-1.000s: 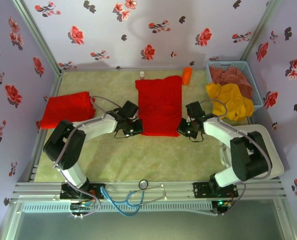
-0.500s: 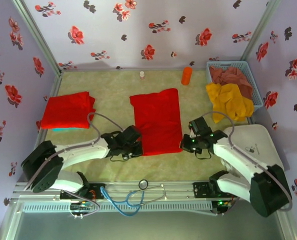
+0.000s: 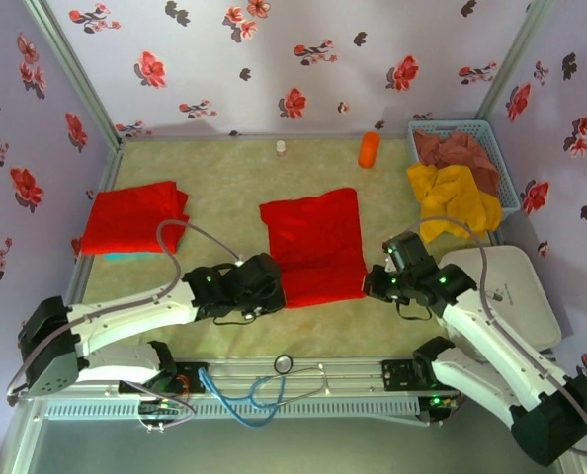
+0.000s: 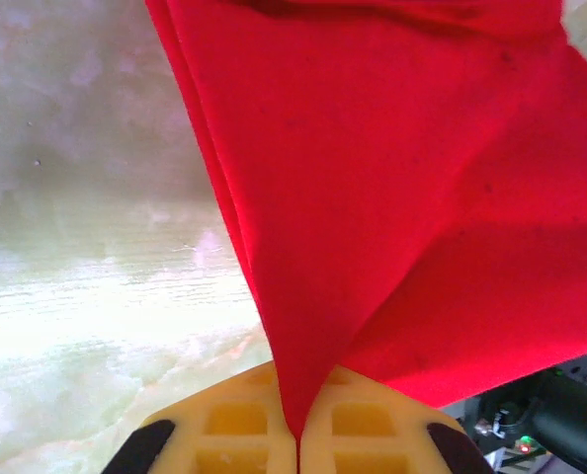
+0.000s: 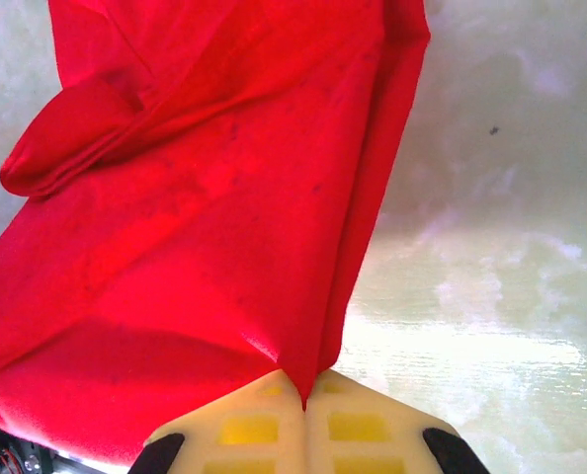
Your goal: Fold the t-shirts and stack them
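Left claw (image 4: 298,434) and right claw (image 5: 305,390) each pinch a near corner of the red t-shirt (image 3: 313,247), which lies between and beyond them. Far left of the left claw sits a folded t-shirt (image 3: 133,215). Likely remaining: final fold, then stacking.

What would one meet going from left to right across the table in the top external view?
Folded red t-shirt → left gripper → middle red t-shirt, pinched at both near corners → right gripper → yellow cloth.
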{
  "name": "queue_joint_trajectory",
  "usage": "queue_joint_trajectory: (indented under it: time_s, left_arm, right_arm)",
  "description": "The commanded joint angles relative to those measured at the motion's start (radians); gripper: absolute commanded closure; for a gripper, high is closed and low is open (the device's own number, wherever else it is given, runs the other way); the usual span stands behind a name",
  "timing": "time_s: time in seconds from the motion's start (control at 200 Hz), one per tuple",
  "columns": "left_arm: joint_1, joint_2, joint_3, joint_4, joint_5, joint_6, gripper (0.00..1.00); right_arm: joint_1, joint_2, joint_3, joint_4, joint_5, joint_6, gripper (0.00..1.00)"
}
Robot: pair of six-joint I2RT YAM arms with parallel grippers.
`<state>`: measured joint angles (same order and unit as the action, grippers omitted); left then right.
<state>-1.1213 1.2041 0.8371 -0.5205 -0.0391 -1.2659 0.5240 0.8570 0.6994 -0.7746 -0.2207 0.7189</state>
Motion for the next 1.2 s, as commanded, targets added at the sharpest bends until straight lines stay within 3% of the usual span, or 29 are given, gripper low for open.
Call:
queue_joint_trajectory:
  time_s: [0.0, 0.37, 0.82, 1.195]
  left_arm:
    - [0.019, -0.018, 0.069, -0.166, -0.065, 0.008, 1.00]
    - [0.122, 0.013, 0.198, -0.226, -0.039, 0.097, 1.00]
    - [0.294, 0.118, 0.307, -0.162, 0.082, 0.235, 1.00]
    - [0.396, 0.248, 0.447, -0.190, 0.154, 0.330, 1.00]
  right_arm:
    - [-0.001, 0.029, 0.072, -0.034, 0.063, 0.022, 1.00]
    - [-0.025, 0.100, 0.196, -0.036, 0.086, 0.025, 1.00]
    - [-0.152, 0.231, 0.300, 0.043, -0.027, 0.010, 1.00]
    - [-0.203, 0.372, 0.423, 0.052, -0.058, -0.051, 1.00]
